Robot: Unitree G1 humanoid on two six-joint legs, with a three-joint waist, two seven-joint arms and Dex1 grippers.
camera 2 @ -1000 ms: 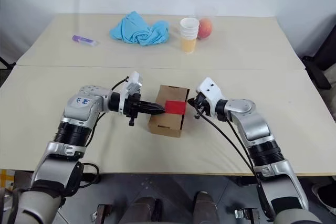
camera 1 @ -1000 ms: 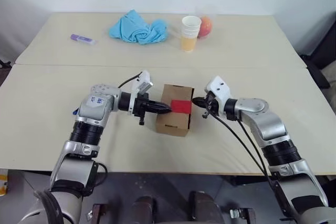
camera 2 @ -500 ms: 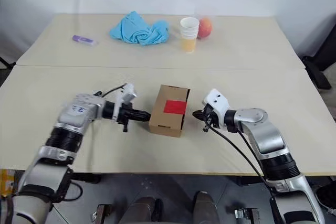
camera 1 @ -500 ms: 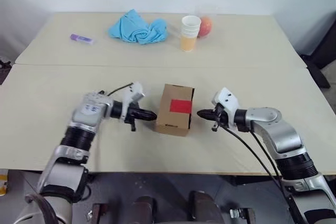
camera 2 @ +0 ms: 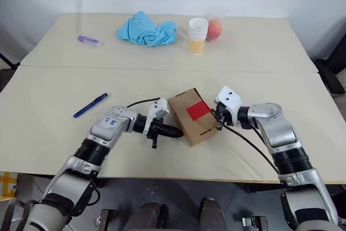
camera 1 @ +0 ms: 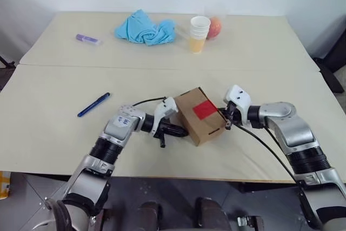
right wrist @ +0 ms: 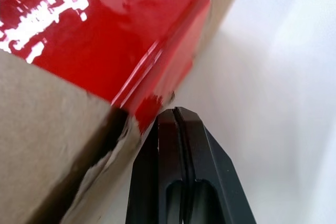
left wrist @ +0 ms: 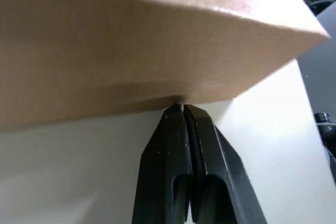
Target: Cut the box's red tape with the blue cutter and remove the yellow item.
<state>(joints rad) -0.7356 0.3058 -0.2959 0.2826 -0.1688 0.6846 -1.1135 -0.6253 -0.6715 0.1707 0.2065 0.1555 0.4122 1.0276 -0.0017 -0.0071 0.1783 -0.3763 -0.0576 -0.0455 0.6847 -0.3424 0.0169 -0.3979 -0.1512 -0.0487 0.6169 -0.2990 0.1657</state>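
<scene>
The brown box (camera 1: 190, 116) sits turned at an angle mid-table, its lid closed under the red tape (camera 1: 204, 110). My left gripper (camera 1: 185, 132) is shut and empty, its tips against the bottom edge of the box's left side (left wrist: 131, 40). On the opposite side my right gripper (camera 1: 226, 122) is also shut and empty, with its tips just under the tape (right wrist: 105, 40) where it folds over the box's edge. The blue cutter (camera 1: 93, 104) lies free on the table, far left of the box. The yellow item is partly in view at the lower left, beside the table.
At the table's far side lie a crumpled blue cloth (camera 1: 145, 28), stacked paper cups (camera 1: 199, 33), an orange-red fruit (camera 1: 214, 26) and a purple stick (camera 1: 87, 39). A seam (camera 1: 54, 67) crosses the table behind the box.
The box has turned on the table and both shut grippers now sit against its sides. My left arm swung lower and to the right, uncovering the blue cutter.
</scene>
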